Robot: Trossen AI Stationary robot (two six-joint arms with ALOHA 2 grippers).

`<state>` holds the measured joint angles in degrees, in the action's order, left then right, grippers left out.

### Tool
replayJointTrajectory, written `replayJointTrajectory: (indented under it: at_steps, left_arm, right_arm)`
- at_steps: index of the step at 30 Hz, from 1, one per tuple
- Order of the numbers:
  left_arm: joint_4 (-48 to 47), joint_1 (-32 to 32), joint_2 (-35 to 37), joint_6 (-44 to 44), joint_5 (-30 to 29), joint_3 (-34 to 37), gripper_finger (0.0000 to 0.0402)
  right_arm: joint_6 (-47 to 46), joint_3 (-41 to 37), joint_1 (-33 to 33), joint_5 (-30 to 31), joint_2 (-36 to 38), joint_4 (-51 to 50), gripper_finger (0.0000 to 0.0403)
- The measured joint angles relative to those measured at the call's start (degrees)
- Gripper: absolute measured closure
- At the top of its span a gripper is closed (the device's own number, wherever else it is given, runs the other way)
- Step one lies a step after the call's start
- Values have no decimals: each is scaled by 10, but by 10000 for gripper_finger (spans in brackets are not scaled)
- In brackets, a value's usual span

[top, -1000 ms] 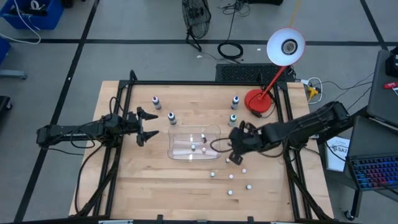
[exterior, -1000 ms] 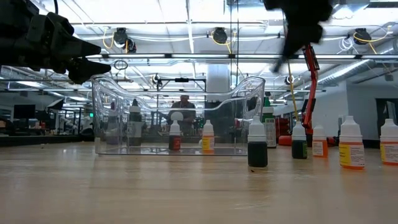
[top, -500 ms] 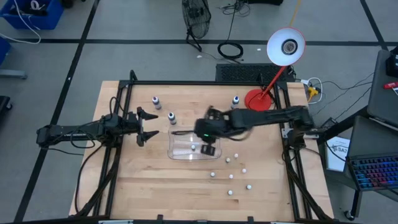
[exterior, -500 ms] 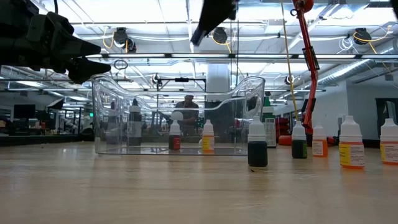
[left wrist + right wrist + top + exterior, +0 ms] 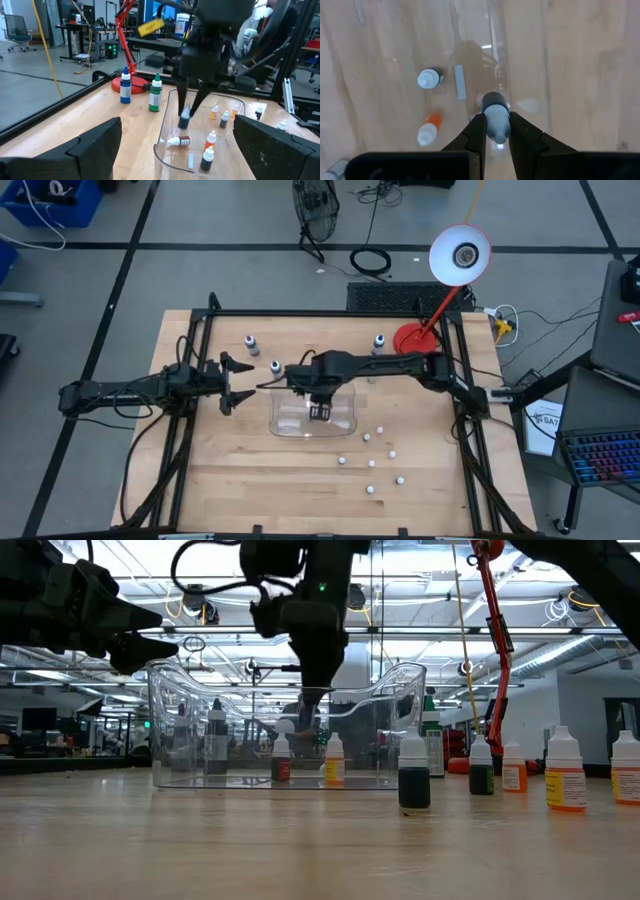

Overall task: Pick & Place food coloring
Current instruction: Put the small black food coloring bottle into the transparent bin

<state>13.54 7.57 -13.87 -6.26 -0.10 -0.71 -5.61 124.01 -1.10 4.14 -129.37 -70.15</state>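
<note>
A small dropper bottle of food coloring (image 5: pixel 495 120), with a pale ribbed cap and dark body, is pinched between the right gripper's (image 5: pixel 496 131) two dark, tapered fingers and hangs above the clear plastic tray (image 5: pixel 345 420). The tray is glossy, rectangular, with rounded corners, and already contains several tiny bottles (image 5: pixel 208 152), some upright, one lying flat. More bottles (image 5: pixel 372 464) stand scattered on the pale wood-grain table (image 5: pixel 250 470). The left gripper (image 5: pixel 238 381) hovers beside the tray, fingers spread wide and empty.

Pale-capped food coloring (image 5: pixel 495 120) over tray (image 5: pixel 520 60)
</note>
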Motion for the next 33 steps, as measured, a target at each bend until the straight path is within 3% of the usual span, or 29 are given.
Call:
replayJointTrajectory:
  at_steps: [28, 33]
  left_arm:
    - [0, 0, 0, 0, 0, 0, 23]
    - [0, 0, 0, 0, 0, 0, 23]
  right_arm:
    - [4, -104, -1, -46, -18, 68, 356]
    - [-10, -105, -1, -45, -18, 69, 310]
